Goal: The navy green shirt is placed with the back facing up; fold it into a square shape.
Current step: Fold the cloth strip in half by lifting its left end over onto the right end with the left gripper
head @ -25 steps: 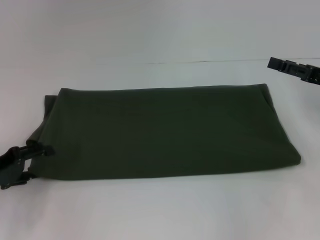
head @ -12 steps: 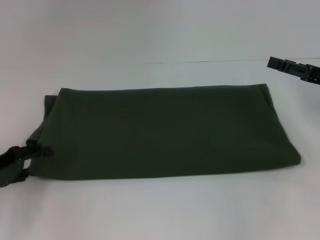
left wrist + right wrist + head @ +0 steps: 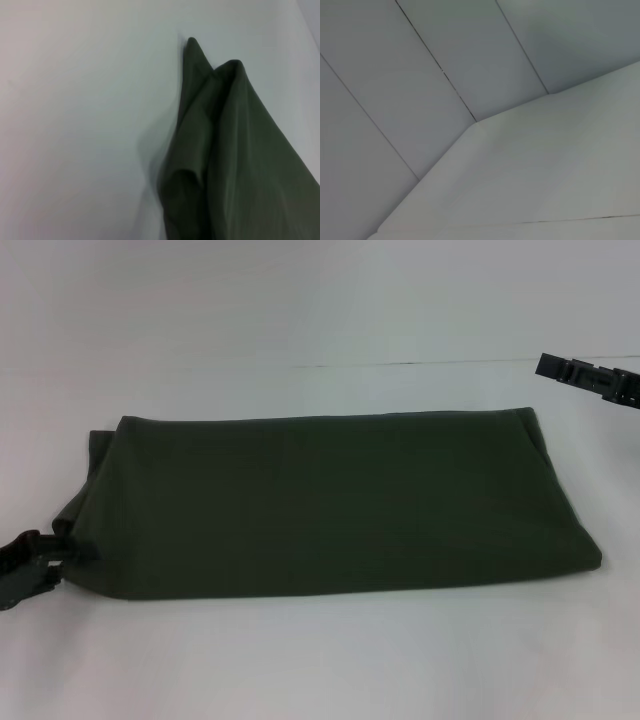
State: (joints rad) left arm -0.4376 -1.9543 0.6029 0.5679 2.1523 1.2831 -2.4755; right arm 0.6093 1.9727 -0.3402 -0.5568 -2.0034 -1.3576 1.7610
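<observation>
The navy green shirt point(image 3: 330, 505) lies plain side up on the white table point(image 3: 300, 660), folded into a long band running left to right. My left gripper point(image 3: 52, 552) is at the band's near left corner, right at the cloth's edge. I cannot see whether it holds the cloth. The left wrist view shows that end of the shirt point(image 3: 240, 150) with loose, layered folds and pointed corners. My right gripper point(image 3: 578, 372) hovers off the shirt's far right corner, apart from the cloth.
The table's far edge point(image 3: 420, 363) runs behind the shirt. The right wrist view shows a table corner point(image 3: 475, 125) and panelled surface beyond it. Bare table lies in front of and behind the shirt.
My left gripper has drawn back to the left, towards the picture's edge, and shows less of itself. The shirt's near left corner has shifted slightly. The right arm has not moved.
</observation>
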